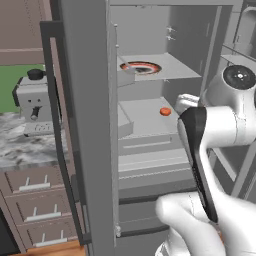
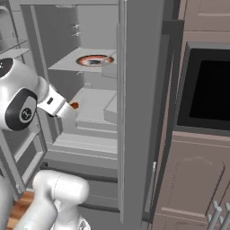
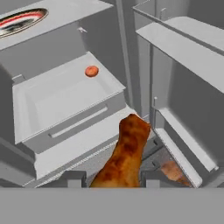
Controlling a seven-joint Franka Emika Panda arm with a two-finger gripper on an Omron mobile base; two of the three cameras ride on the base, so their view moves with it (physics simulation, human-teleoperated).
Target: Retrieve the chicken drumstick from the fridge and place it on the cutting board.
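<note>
The hand (image 3: 114,181) grips the drumstick (image 3: 124,153) in front of the open fridge (image 1: 90,125) — below its drawer shelf, where a red ball (image 3: 91,71) sits; the fingertips (image 3: 72,178) are probably clamped against the meat.

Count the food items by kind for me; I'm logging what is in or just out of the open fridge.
Plate, upper shelf: empty
Red-orange ball, lower shelf: 1
Chicken drumstick, between the gripper fingers: 1
Total: 2

one drumstick (image 3: 124,155), one ball (image 3: 91,71), one plate (image 1: 140,67)
</note>
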